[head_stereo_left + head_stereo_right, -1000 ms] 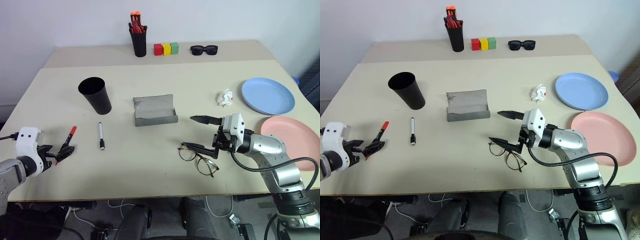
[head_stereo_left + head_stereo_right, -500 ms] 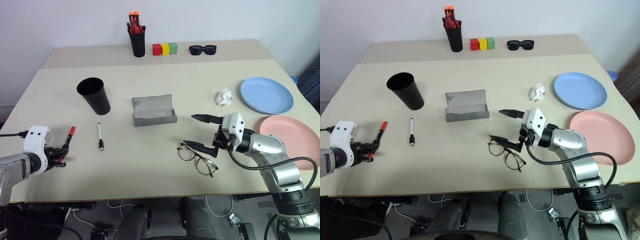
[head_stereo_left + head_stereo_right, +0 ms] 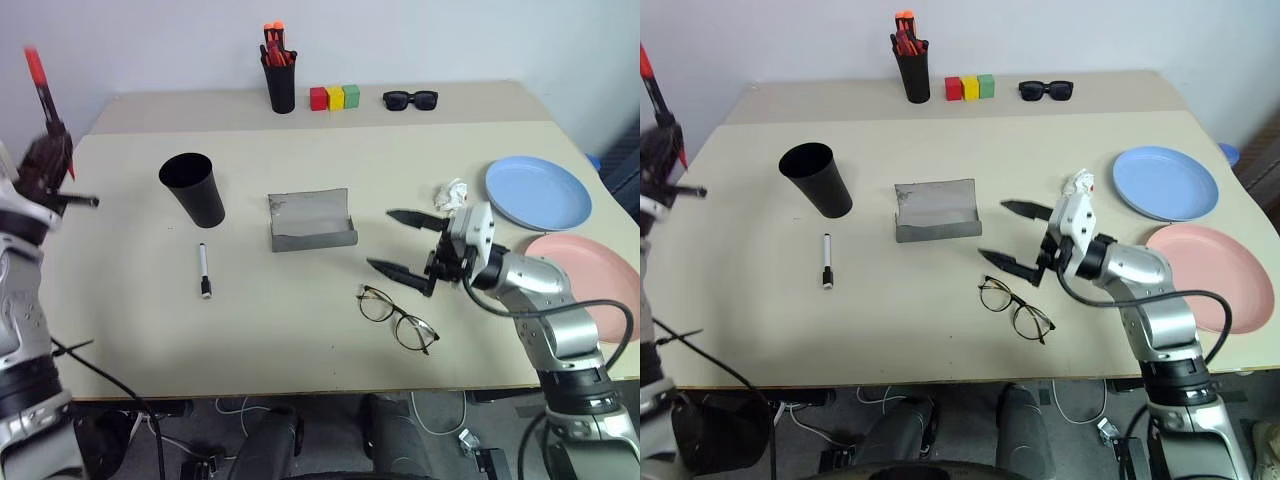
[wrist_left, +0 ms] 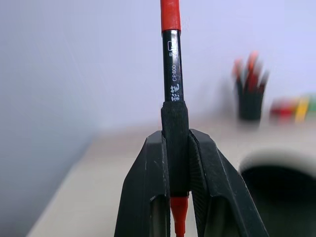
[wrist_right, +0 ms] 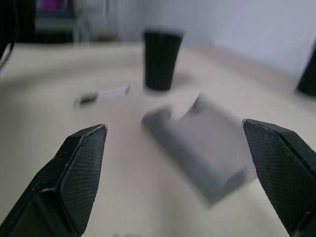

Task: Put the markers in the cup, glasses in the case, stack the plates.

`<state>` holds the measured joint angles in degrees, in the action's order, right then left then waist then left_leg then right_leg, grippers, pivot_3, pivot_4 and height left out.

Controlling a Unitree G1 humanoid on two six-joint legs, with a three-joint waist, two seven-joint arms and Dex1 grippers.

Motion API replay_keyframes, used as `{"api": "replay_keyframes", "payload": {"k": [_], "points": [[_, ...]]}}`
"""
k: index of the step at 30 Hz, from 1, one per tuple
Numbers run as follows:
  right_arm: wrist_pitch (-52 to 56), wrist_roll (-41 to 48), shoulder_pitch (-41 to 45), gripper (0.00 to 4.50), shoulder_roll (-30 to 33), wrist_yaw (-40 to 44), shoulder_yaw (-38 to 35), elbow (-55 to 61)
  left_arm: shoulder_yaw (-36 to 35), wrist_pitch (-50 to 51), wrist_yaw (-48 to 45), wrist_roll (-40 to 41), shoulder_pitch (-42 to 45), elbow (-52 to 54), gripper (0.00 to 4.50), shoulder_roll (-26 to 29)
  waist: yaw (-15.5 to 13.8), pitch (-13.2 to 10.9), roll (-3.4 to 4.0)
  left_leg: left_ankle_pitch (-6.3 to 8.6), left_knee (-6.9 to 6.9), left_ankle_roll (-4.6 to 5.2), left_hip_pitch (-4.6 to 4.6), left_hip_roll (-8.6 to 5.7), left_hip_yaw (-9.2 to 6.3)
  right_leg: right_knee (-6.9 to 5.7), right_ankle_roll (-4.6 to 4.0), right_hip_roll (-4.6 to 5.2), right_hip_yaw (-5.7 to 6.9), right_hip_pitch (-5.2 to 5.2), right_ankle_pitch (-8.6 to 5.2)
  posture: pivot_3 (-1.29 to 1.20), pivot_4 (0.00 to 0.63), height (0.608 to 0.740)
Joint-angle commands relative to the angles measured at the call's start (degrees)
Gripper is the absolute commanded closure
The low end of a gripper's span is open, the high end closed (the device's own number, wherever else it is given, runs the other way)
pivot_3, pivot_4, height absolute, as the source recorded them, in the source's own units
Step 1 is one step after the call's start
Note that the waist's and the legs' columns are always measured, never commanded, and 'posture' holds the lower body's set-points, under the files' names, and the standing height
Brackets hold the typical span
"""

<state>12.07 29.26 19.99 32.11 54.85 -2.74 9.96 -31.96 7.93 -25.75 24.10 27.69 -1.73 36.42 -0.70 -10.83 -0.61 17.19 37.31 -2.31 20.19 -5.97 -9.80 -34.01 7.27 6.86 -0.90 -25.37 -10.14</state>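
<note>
Red-capped marker [image 4: 171,74] stands clenched in the left gripper [image 4: 176,163], far left; right gripper [image 3: 404,242] gapes, seemingly above the glasses [image 3: 398,318].

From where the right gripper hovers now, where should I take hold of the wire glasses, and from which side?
Probably the bridge between the lenses, coming straight down. The glasses lie flat on the table, arms folded in, the open right gripper hovering beyond them. The thin wire rims leave little to pinch from the side; the bridge avoids pressing the lenses.
</note>
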Motion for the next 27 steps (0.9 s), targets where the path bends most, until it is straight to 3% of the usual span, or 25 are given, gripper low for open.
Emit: {"api": "replay_keyframes", "payload": {"k": [1,10,24,27], "points": [[0.4,1.3,0.9,0.0,-0.9,-1.0,-1.0,1.4,3.4,-8.0,-0.1,-2.5,5.5,-6.7,4.47,-2.1,0.0,0.0,0.02,0.0,-0.01,0.0,-0.01,-0.02,0.0,0.01,0.0,0.0,0.0,0.0,0.0,0.0,0.15,0.74],[2.4,2.2,0.5,0.0,-1.0,-3.2,-1.8,3.4,6.8,-21.8,-1.5,-2.8,13.7,-24.9,4.47,-9.3,0.5,0.0,-0.02,-0.01,0.04,0.01,0.05,-0.06,0.03,0.03,0.04,-0.02,-0.02,-0.05,0.03,0.0,0.15,0.74],[2.3,1.8,0.3,0.0,-1.1,-5.3,-1.9,3.5,9.9,-25.7,-4.7,-2.7,9.9,-31.5,4.47,-14.1,0.3,0.0,-0.03,-0.01,0.15,0.02,0.09,-0.08,0.03,0.01,0.08,-0.02,-0.05,-0.04,0.07,0.0,0.15,0.74],[2.3,1.8,0.4,0.0,-1.0,-5.3,-1.9,3.5,9.8,-25.9,-5.6,-1.9,9.5,-32.5,3.14,-14.1,0.3,0.0,-0.02,0.0,0.15,0.02,0.09,-0.08,0.03,0.01,0.09,-0.02,-0.05,-0.04,0.07,0.0,0.15,0.74]]}}
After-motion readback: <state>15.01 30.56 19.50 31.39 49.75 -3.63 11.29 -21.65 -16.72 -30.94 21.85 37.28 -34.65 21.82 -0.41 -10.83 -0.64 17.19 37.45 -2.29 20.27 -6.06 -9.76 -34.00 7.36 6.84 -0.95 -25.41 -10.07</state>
